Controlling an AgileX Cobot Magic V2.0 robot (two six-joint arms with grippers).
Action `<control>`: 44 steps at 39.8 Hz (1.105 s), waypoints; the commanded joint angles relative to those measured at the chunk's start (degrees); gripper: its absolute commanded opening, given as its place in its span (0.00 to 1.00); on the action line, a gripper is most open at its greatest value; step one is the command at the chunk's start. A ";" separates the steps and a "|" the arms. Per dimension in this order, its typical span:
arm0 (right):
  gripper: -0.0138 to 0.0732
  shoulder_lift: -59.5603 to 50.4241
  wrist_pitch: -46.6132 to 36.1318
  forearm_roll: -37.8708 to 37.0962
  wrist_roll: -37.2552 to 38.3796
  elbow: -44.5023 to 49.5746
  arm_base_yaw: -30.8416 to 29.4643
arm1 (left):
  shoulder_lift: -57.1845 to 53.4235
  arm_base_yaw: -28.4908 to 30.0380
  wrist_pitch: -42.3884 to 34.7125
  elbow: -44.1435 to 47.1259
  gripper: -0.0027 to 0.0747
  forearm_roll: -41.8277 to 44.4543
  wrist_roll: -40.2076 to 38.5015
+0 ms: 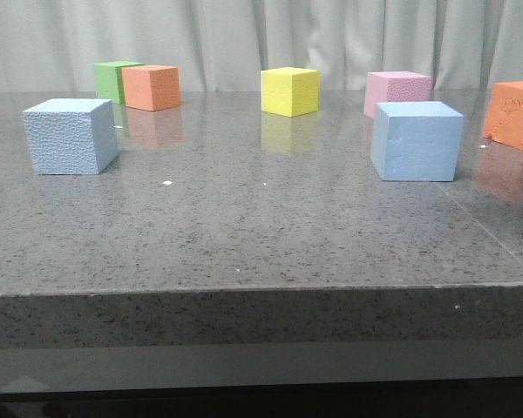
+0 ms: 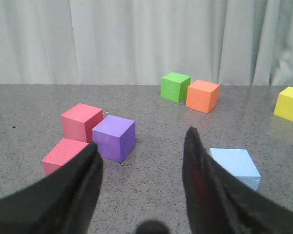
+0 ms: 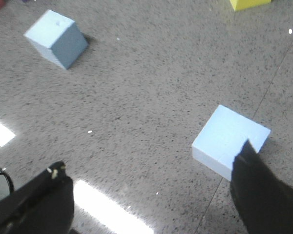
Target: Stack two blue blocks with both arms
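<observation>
Two pale blue blocks stand apart on the grey table. One blue block is at the left, the other blue block at the right. My left gripper is open and empty above the table; the left blue block lies just beside and past one fingertip. My right gripper is open and empty above the table; the right blue block sits by one fingertip, which overlaps its near corner, and the left blue block lies farther off. Neither gripper shows in the front view.
At the back stand a green cube, an orange cube, a yellow cube, a pink cube and another orange cube. A purple cube and two red cubes lie at the far left. The table's front edge is near.
</observation>
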 commanded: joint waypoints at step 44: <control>0.88 31.02 4.82 -25.30 36.71 -18.04 4.69 | 0.75 -0.36 -4.63 -1.73 0.51 0.09 0.03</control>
